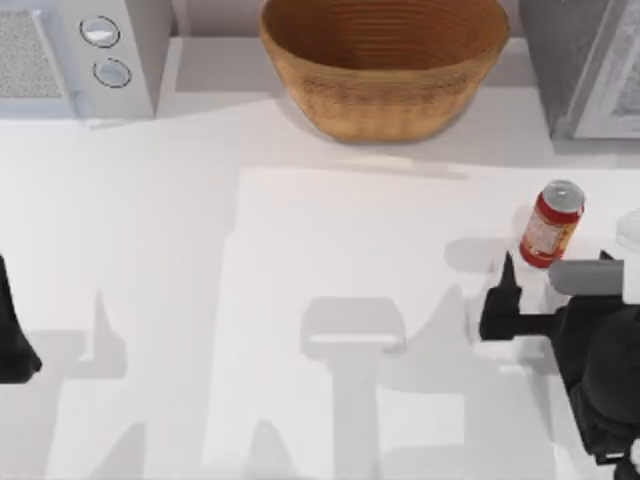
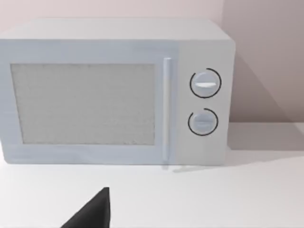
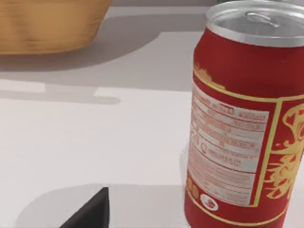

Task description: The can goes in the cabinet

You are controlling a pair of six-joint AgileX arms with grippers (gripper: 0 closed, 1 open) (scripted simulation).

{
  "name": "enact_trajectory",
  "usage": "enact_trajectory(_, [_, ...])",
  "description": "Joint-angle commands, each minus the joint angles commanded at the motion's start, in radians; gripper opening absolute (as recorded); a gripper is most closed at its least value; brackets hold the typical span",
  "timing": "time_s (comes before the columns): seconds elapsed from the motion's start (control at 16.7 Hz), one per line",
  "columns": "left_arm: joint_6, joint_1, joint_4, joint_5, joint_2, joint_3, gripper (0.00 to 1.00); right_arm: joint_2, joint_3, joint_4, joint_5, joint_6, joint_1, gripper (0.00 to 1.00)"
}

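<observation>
The can (image 1: 552,223) stands upright near the cabinet (image 1: 580,65); the right gripper (image 1: 553,282), just beside it, is spread open, empty. The right wrist view shows its label; the left gripper (image 1: 15,335), whose fingers I cannot tell, faces the microwave (image 2: 114,90).

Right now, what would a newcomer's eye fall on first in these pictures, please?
The red can stands upright at the table's right, just ahead of the right gripper, open. Behind it, the grey cabinet fills the back right corner; a wicker basket sits back centre.

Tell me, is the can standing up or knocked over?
Standing up. The can sits on its base on the table, silver top facing up.
</observation>
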Motion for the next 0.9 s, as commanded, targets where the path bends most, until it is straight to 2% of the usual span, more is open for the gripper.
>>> enact_trajectory(0.3, [0.0,0.0,0.0,0.0,0.0,0.0,1.0,0.099,0.038,0.124,0.001,-0.045,-0.019,1.0])
enact_trajectory(0.6, [0.0,0.0,0.0,0.0,0.0,0.0,1.0,0.106,0.042,0.133,0.001,-0.049,-0.021,1.0])
enact_trajectory(0.66, [0.0,0.0,0.0,0.0,0.0,0.0,1.0,0.217,0.077,0.113,0.11,0.012,0.032,1.0])
enact_trajectory(0.9, [0.0,0.0,0.0,0.0,0.0,0.0,1.0,0.184,0.112,0.117,0.074,-0.02,0.043,1.0])
